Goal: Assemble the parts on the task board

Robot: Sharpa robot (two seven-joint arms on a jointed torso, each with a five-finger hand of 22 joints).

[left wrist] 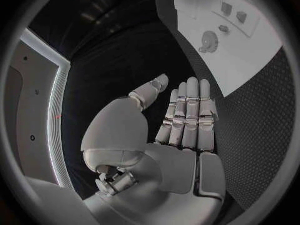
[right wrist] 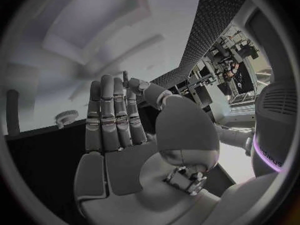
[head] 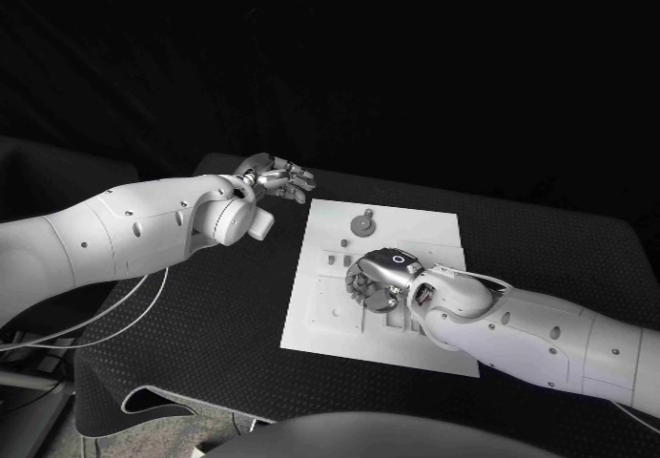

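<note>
Stretching across a black, textured table (head: pixel 179 353), two white robot arms flank a flat white rectangular task board (head: pixel 413 224) that lies at the table's middle. The left arm (head: pixel 124 234) reaches in over the table's far left part, and its silver many-fingered left hand (head: pixel 276 176) hangs just beyond the board's far left corner, apart from the board. The left wrist view shows that hand (left wrist: pixel 184 117) with its fingers extended side by side, the thumb set a little apart, and nothing in its grasp. The right arm (head: pixel 550 334) crosses the board's near right corner, and its silver right hand (head: pixel 379 277) sits low over the board's middle, fingers curled downward over a cluster of small fittings; whether they touch anything there cannot be told from the head view. In the right wrist view the same hand (right wrist: pixel 119 135) shows its fingers (right wrist: pixel 106 115) straight and close together, the palm bare, with a small peg held between thumb and fingertip. On the far half of the board, well apart from both hands, lies a small grey round gear-like part with a short stem (head: pixel 363 224); it also appears in the left wrist view (left wrist: pixel 209 41), beside two small raised blocks (left wrist: pixel 232 12) on the board. Pale rectangular slots (head: pixel 335 260) mark the board just on the near side of the right hand.
</note>
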